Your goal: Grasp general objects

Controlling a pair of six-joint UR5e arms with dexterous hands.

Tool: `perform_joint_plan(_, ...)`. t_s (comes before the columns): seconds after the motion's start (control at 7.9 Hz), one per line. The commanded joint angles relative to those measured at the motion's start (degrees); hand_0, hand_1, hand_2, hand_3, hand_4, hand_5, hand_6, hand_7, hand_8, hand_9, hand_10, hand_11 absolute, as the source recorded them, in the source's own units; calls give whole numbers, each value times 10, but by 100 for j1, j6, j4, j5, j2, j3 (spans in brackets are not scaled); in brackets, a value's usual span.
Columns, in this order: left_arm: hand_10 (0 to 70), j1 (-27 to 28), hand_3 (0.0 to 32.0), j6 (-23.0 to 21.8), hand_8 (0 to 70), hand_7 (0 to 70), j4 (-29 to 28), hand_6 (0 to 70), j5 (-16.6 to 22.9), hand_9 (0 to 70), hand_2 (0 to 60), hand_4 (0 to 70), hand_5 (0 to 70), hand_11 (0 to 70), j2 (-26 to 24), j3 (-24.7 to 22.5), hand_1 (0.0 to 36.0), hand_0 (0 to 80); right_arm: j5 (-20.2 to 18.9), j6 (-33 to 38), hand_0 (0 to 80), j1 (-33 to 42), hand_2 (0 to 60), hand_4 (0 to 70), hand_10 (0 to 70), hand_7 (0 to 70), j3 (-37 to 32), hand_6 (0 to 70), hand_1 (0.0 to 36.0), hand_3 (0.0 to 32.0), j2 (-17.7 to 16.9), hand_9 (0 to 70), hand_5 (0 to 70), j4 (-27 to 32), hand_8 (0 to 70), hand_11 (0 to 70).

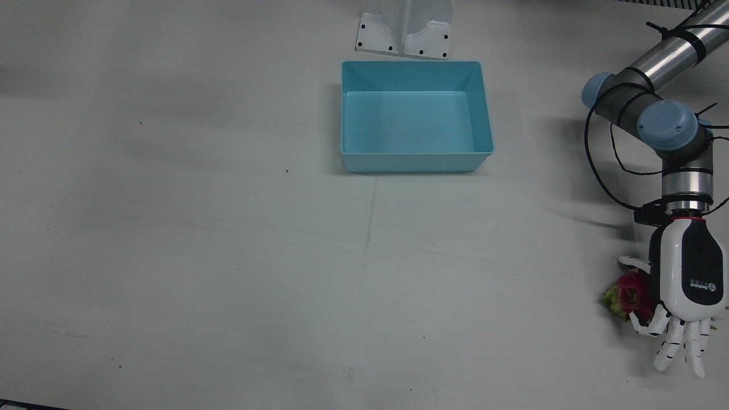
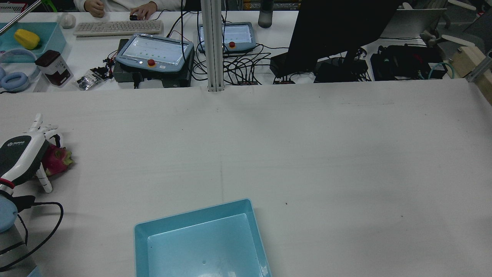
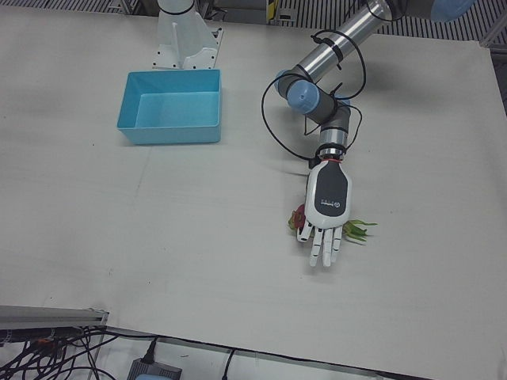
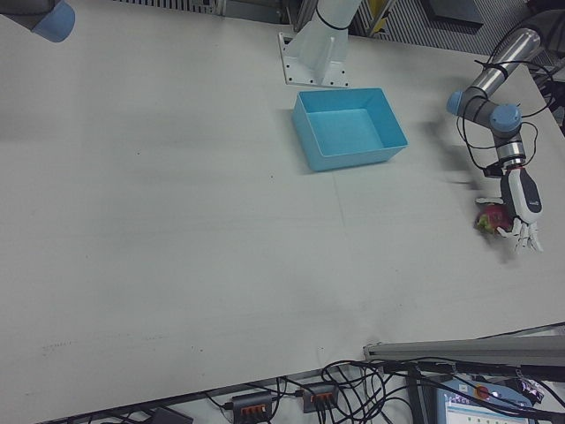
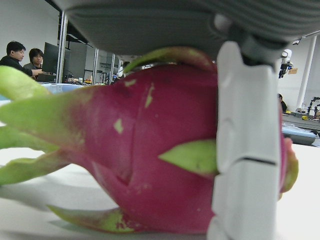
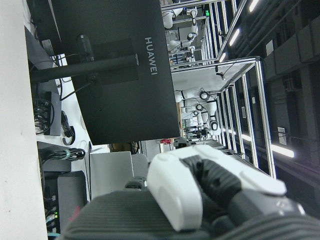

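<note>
My left hand [image 1: 686, 285] sits over the dragon fruit [image 1: 629, 294] near the tabletop [image 1: 228, 256] edge, fingers [image 1: 678, 344] spread, not closed on it. Blue bin [image 1: 416, 117] well apart. Right hand's state: empty; whether open, can't tell.

Blue bin [image 1: 416, 117] sole obstacle mid-table; table [image 1: 199, 256] bare elsewhere.

Left hand [image 1: 686, 285] palm-down, fingers spread.
</note>
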Motion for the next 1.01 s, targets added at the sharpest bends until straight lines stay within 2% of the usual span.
perform_joint_plan(0.0, 111, 0, 0, 90, 73, 273, -23, 214, 0, 88, 383, 136, 700, 187, 6, 11, 304, 603, 0, 0, 0, 0, 0, 0, 0, 0, 0, 0, 0, 0, 6, 0, 0, 0, 0, 0)
perform_joint_plan(0.13, 121, 53, 0, 168, 84, 325, -32, 226, -9, 102, 272, 131, 700, 199, 6, 20, 272, 596, 0, 0, 0, 0, 0, 0, 0, 0, 0, 0, 0, 0, 6, 0, 0, 0, 0, 0)
perform_joint_plan(0.25, 148, 62, 0, 256, 119, 459, -49, 263, -18, 155, 130, 119, 700, 242, 6, 29, 233, 595, 0, 0, 0, 0, 0, 0, 0, 0, 0, 0, 0, 0, -3, 0, 0, 0, 0, 0)
perform_joint_plan(0.38, 228, 71, 0, 309, 231, 698, -49, 382, -18, 328, 137, 165, 700, 350, 6, 29, 212, 584, 0, 0, 0, 0, 0, 0, 0, 0, 0, 0, 0, 0, -3, 0, 0, 0, 0, 0)
perform_joint_plan(0.51, 276, 62, 0, 336, 300, 700, -58, 436, -26, 409, 151, 210, 700, 414, 6, 20, 197, 577, 0, 0, 0, 0, 0, 0, 0, 0, 0, 0, 0, 0, -3, 0, 0, 0, 0, 0)
perform_joint_plan(0.63, 389, 62, 0, 345, 434, 700, -58, 560, -18, 532, 208, 302, 700, 556, 6, 20, 170, 558, 0, 0, 0, 0, 0, 0, 0, 0, 0, 0, 0, 0, 6, 0, 0, 0, 0, 0)
perform_joint_plan(0.76, 467, 62, 0, 371, 491, 700, -41, 633, -18, 593, 257, 338, 700, 663, 6, -6, 154, 540, 0, 0, 0, 0, 0, 0, 0, 0, 0, 0, 0, 0, -3, 0, 0, 0, 0, 0)
perform_joint_plan(0.89, 514, 36, 0, 362, 508, 700, 3, 658, -18, 623, 281, 353, 700, 700, 6, -93, 143, 527, 0, 0, 0, 0, 0, 0, 0, 0, 0, 0, 0, 0, 6, 0, 0, 0, 0, 0)
